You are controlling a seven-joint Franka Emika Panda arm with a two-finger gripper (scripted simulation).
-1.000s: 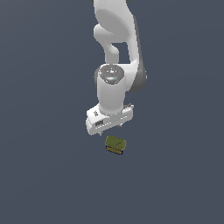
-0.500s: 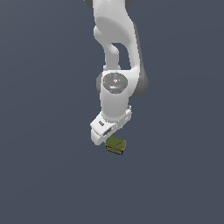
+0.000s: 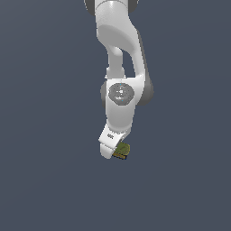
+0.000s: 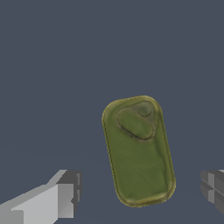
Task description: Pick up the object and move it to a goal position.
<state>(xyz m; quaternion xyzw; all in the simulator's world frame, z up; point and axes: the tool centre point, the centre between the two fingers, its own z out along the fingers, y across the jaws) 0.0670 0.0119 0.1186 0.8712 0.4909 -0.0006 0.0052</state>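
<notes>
Olive-green block (image 4: 138,151) lies flat on the dark floor, between our gripper's (image 4: 140,192) spread fingers (image 4: 65,194), not yet touched. We judge the jaws stand wide to straddle its narrower width before closing.

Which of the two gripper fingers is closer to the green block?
The dark finger: a smaller gap separates it from the block than the light finger.

Object (image 3: 122,150) half behind white hand
</notes>
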